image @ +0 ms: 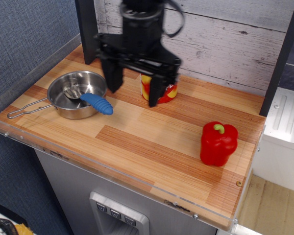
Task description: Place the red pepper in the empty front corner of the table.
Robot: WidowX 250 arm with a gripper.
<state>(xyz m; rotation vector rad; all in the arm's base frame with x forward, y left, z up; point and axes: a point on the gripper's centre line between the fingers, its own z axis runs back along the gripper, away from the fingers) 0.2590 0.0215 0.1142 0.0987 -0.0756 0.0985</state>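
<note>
Pepper stands free near the desk's bare front corner. Hand spread apart, empty, well away by the can. Task looks done.

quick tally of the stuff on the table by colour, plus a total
Red: 1, the red pepper
Red and yellow: 1, the tin can
Silver: 1, the steel pan
Blue: 1, the blue-handled utensil in the pan
Total: 4

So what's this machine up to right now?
The robot's black gripper hangs open over the middle of the table, in front of a peach can, holding nothing. The red pepper stands alone near the front right corner. A steel pan with a blue-handled utensil sits at left.
</note>
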